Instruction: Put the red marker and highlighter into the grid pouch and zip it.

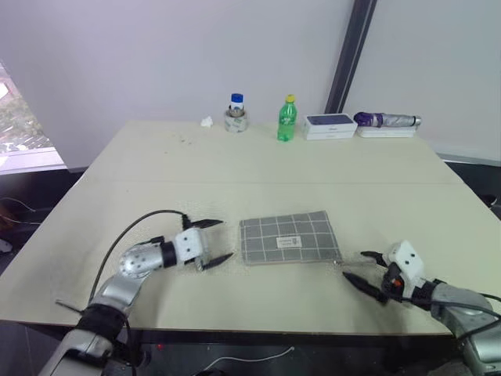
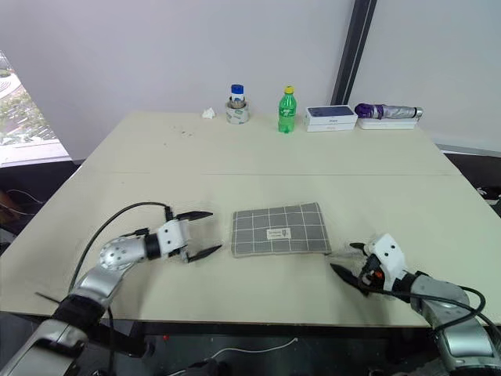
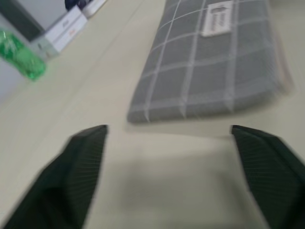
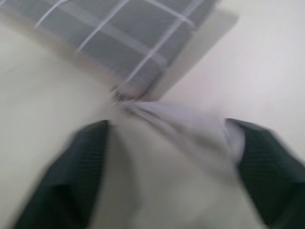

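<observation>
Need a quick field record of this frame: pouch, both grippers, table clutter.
grid pouch: flat on the table near its front edge, label patch up, between the two grippers
left gripper: open, beside the pouch's left end, not touching
right gripper: open, off the pouch's right front corner, holding nothing
zipper pull: at the pouch's corner nearest the right gripper
marker, highlighter: neither lies on the table
far edge: green bottle, white boxes, folded umbrella, blue-capped jar
</observation>
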Robot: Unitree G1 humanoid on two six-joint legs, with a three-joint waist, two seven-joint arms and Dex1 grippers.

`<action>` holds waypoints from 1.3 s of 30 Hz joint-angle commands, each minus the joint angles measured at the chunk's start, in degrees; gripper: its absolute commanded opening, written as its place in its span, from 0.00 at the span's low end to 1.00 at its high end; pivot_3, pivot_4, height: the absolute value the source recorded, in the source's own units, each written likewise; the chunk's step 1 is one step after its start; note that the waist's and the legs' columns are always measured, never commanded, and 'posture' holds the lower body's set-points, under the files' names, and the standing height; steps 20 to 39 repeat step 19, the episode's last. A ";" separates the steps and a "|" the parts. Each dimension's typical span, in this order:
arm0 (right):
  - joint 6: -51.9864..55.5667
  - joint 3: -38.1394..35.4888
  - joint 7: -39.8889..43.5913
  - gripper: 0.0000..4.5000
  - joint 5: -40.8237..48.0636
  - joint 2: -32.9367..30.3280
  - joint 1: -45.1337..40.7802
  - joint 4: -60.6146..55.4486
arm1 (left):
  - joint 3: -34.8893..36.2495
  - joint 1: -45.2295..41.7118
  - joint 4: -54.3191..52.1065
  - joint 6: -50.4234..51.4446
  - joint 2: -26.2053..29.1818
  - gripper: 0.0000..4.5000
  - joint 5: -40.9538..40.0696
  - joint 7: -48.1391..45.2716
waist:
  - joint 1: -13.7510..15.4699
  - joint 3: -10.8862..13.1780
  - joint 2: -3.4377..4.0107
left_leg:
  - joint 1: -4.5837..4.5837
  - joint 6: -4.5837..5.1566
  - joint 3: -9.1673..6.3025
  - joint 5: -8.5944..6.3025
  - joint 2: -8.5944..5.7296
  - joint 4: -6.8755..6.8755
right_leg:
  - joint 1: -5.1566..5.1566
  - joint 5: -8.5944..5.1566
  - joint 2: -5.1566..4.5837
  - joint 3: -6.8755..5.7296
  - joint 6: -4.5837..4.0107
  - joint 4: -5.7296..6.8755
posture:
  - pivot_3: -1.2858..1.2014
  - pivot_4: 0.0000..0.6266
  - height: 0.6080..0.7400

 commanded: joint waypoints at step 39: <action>-3.13 -17.32 6.91 0.98 4.63 -5.57 5.94 -4.77 | 25.34 15.84 -11.68 29.00 11.28 1.00 -17.64 -3.89 | -0.38 0.01 0.01 | 0.12 0.00 -0.03 -0.03 0.04 -0.09 | 0.13 -0.01 -0.18 0.05 -0.05 -0.10 | 0.52 0.24 1.00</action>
